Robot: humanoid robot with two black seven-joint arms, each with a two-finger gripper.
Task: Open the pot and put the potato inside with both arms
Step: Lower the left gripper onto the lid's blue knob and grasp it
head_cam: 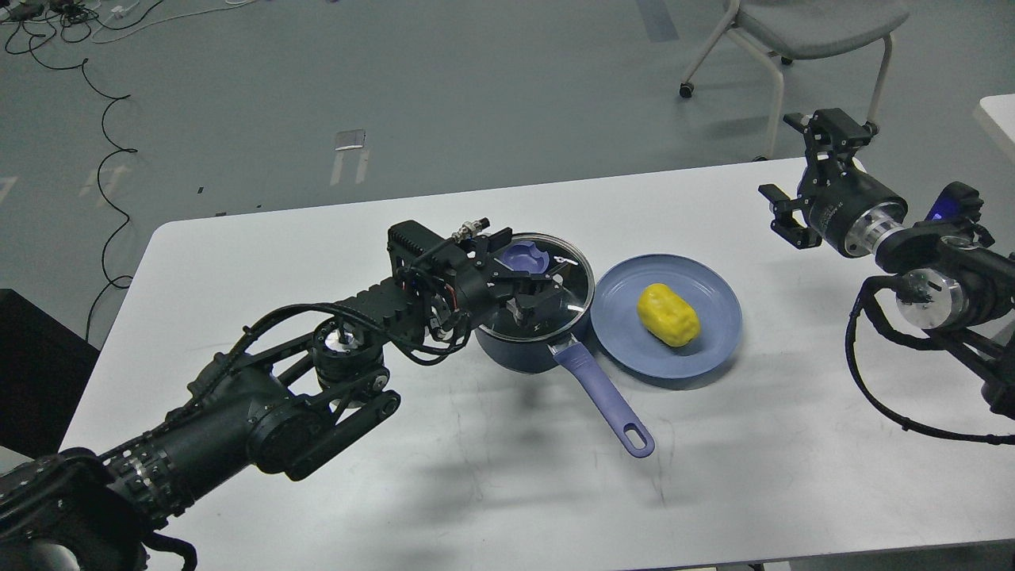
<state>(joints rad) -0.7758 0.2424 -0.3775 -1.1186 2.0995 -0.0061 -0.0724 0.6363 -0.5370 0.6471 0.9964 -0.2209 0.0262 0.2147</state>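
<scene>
Pot (pixel 533 349): dark saucepan near the middle of our table (pixel 317 507), upright, with its long blue handle (pixel 604 396) pointing toward us and to the right.
Lid (pixel 555 285): glass, and it looks seated on the rim, so we judge the pot not yet opened; the blue knob (pixel 523 258) shows at its centre.
Potato (pixel 668 314): yellow lump lying on the blue plate (pixel 714 349), just right of the pot; the plate's edge sits right against the pot.
Left claw (pixel 530 277): over the lid, with the fingers spread to either side of the knob; we see them open, and whether a pad touches the knob we cannot tell.
Right claw (pixel 801 170): held in the air at the table's far right, well apart from the potato, fingers open and holding nothing.
Step in hand: we judge it to be moving the open claw into place at the knob to lift the lid.
Risk, knob: it is small and rounded; if we close off-centre it could slip out and the lid drop back on the rim.
Risk, pot: nothing holds the handle, so a tilted pull may drag or tip the pot and nudge the plate beside it.
Risk, potato: it is lumpy and may roll on the plate if the plate is bumped, or squirt from the right claw if pinched near an end.
Risk, arms: both must work over the same small spot, so the raised lid needs to move aside before the right arm comes in.
Beyond: grey floor with cables (pixel 103 159) and a chair (pixel 801 32) behind the table.
</scene>
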